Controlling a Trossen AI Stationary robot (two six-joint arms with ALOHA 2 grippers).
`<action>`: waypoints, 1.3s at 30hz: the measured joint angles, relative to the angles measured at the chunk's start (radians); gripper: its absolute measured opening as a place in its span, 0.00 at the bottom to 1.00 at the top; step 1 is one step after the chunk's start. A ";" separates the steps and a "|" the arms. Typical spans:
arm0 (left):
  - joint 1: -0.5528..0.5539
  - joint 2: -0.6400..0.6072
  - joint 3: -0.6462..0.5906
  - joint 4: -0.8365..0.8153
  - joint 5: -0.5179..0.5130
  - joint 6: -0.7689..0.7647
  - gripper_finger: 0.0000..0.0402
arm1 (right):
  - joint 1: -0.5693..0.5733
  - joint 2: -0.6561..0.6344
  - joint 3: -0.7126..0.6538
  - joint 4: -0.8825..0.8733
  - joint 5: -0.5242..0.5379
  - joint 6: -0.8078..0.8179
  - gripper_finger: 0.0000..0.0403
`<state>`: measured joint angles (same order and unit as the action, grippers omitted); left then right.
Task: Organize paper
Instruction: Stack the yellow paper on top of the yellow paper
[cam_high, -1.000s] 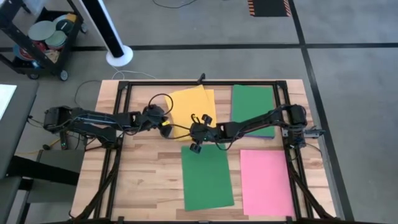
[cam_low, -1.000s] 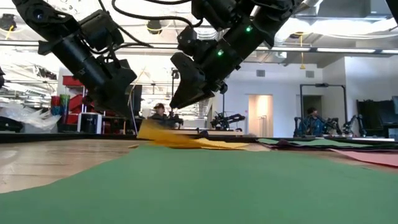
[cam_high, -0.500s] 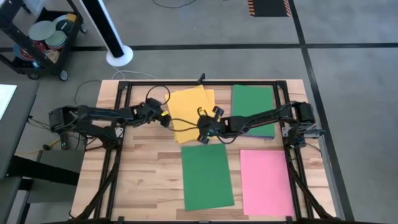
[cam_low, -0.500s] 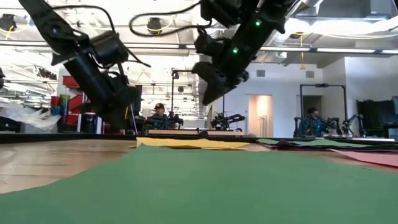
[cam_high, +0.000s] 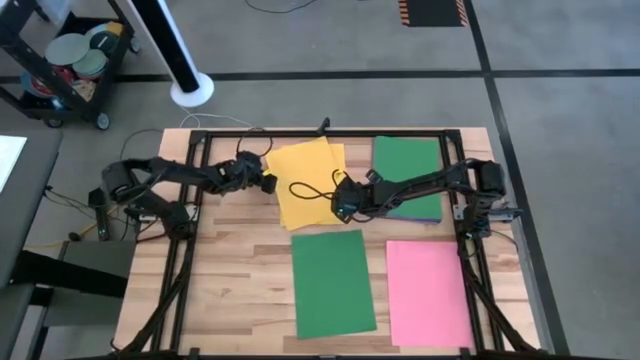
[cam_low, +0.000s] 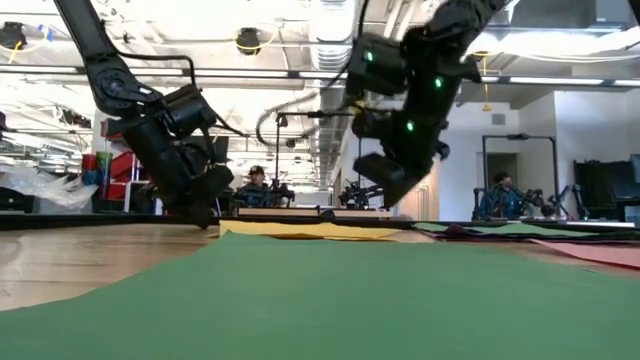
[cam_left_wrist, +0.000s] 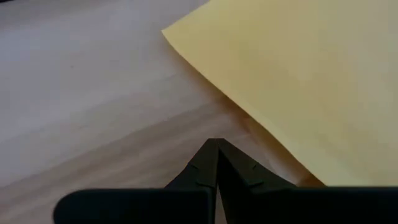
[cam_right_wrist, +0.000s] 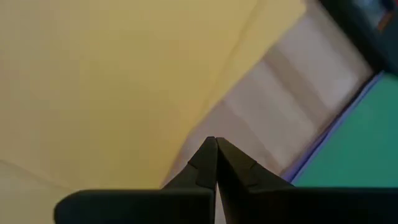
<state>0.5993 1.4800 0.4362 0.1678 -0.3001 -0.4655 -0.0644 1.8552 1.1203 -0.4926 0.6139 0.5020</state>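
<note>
Two overlapping yellow sheets of paper (cam_high: 305, 180) lie flat at the table's far middle. A green sheet (cam_high: 407, 172) rests on a purple sheet (cam_right_wrist: 339, 124) at the far right. Another green sheet (cam_high: 332, 283) and a pink sheet (cam_high: 428, 292) lie near the front edge. My left gripper (cam_high: 268, 183) is shut, low over bare wood just off the yellow paper's left edge (cam_left_wrist: 249, 106). My right gripper (cam_high: 342, 200) is shut and hangs above the yellow paper's right edge (cam_right_wrist: 211, 106), clear of the table in the low view (cam_low: 385, 195).
A black metal frame (cam_high: 200, 150) borders the wooden table. A loose black cable (cam_high: 310, 190) loops over the yellow paper. Bare wood (cam_high: 240, 270) lies at the near left. A cart (cam_high: 70, 60) and a white post base (cam_high: 190, 90) stand on the floor beyond.
My right gripper has shut and gone toward the far right, from the near green sheet's far edge to the yellow paper's right edge. My left gripper has moved toward the far edge and down along the yellow paper's left side. The yellow paper's raised left part has settled flat.
</note>
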 joint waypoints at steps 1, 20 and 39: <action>0.010 0.004 0.000 0.011 0.008 0.005 0.00 | -0.004 0.001 -0.015 0.009 -0.002 0.013 0.00; 0.094 0.113 0.047 0.145 0.105 0.045 0.00 | -0.042 0.001 -0.097 0.108 -0.140 0.100 0.00; 0.114 0.242 0.241 0.123 0.217 0.114 0.00 | -0.020 0.001 -0.095 0.101 -0.198 0.102 0.00</action>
<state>0.7136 1.7222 0.6771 0.2904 -0.0826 -0.3514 -0.0849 1.8565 1.0248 -0.3915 0.4163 0.6038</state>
